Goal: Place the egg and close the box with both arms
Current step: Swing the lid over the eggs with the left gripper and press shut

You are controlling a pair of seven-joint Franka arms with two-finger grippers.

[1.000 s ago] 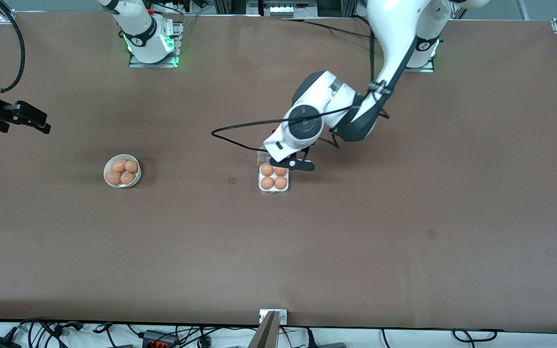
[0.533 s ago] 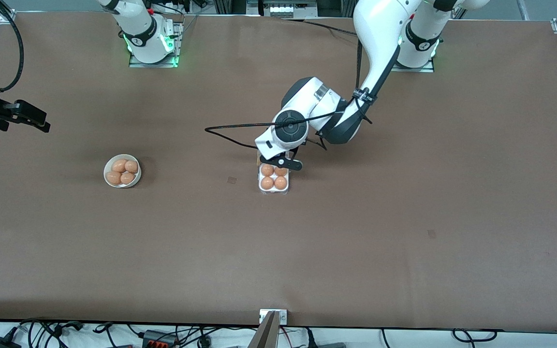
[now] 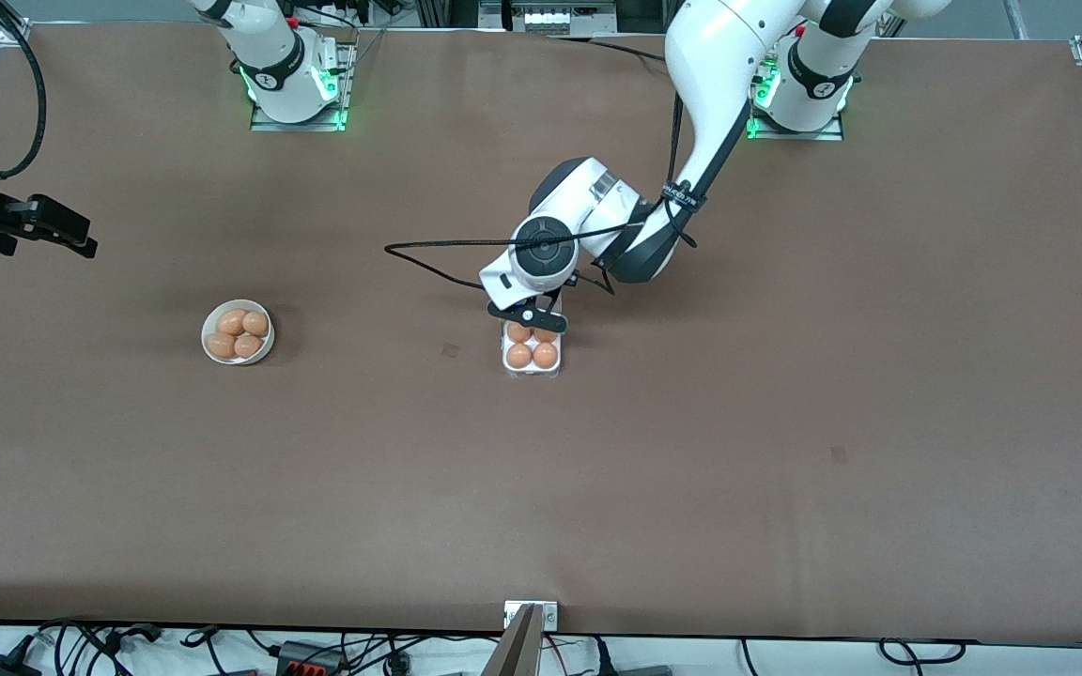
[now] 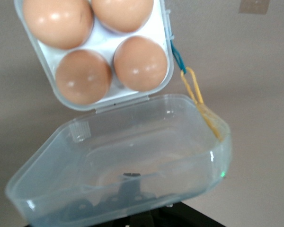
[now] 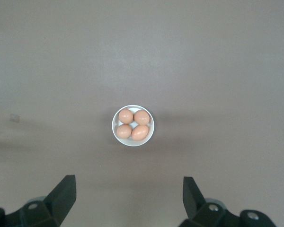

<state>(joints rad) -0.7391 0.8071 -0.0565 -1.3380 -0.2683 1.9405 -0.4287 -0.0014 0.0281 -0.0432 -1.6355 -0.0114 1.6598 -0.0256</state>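
Note:
The clear-plastic box [image 3: 532,359] sits mid-table with an orange-brown egg [image 3: 545,355] in every cell. In the left wrist view the box [image 4: 38,47] has its hinged lid [image 4: 146,142] standing half raised. My left gripper [image 3: 532,316] is over the box's hinge edge. Its fingers show through the lid, pressed together against its outer face [image 4: 131,176]. My right gripper [image 3: 62,230] waits open and empty, high over the right arm's end of the table; its fingers [image 5: 66,189] stand wide apart.
A round white bowl [image 3: 264,349] with several more eggs stands toward the right arm's end, also in the right wrist view [image 5: 114,130]. Yellow and blue bands [image 4: 194,90] hang at the box's side. A black cable [image 3: 428,258] loops from the left wrist.
My left gripper has moved toward the right arm's end, along the box's hinge edge, and now covers part of the two eggs there. The right arm has not moved.

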